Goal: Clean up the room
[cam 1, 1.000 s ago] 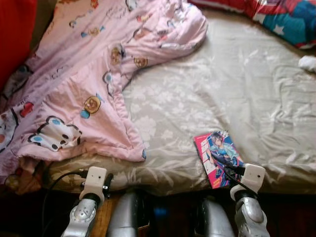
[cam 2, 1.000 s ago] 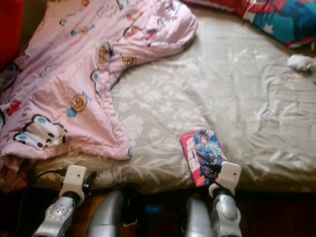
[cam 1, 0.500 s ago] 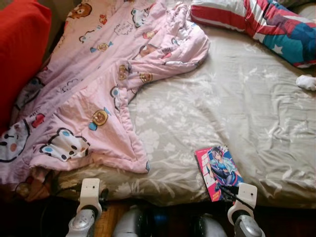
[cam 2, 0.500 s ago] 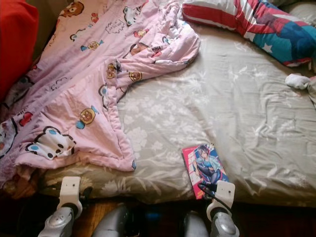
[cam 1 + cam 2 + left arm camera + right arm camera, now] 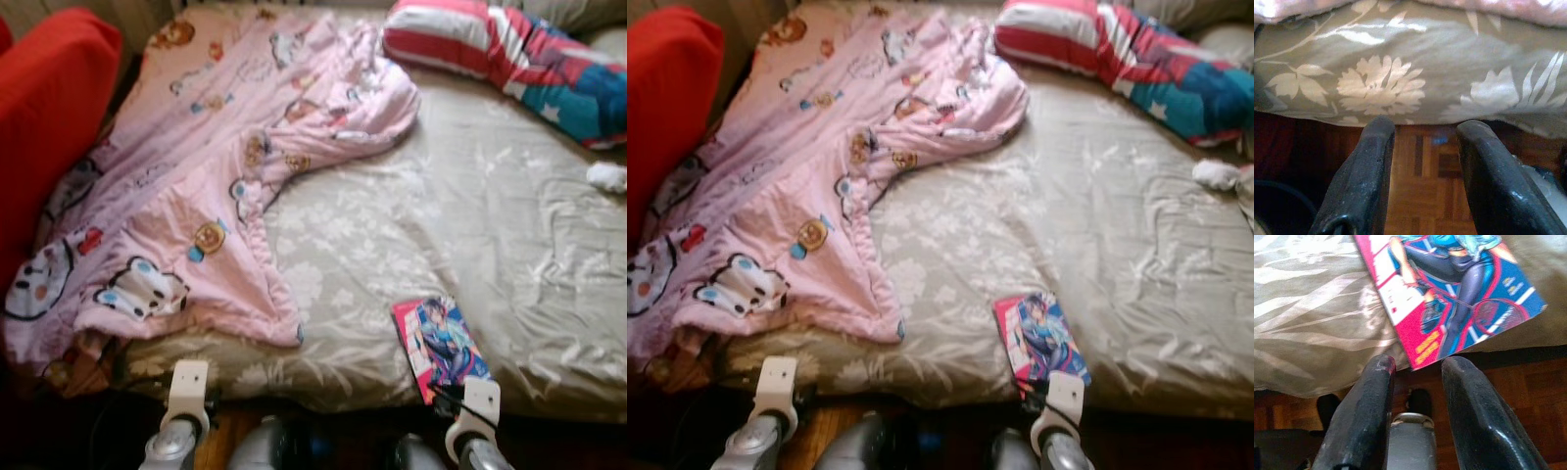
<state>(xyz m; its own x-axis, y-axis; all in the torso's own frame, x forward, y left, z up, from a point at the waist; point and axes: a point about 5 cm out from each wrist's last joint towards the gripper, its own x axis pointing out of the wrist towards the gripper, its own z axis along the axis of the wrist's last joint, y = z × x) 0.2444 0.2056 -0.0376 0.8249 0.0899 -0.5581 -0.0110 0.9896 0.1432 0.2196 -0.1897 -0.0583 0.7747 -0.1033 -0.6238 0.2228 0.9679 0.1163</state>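
Bed on parquet floor, daylit from upper right.

The bed (image 5: 509, 196), covered by a beige floral sheet, spans the frame centre. A red cushion (image 5: 44, 127) occupies the upper left. Brown parquet floor (image 5: 1420, 196) lies beneath the mattress edge.

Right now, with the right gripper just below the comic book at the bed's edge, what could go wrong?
The comic book overhangs the edge of the bed sheet, so a nudge from the right gripper could tip it to the floor. Its jaws stand open with nothing between them, and a thin flat cover may slip from a shallow pinch. The left gripper, also open, sits close under the sheet near the pink blanket and could snag fabric.
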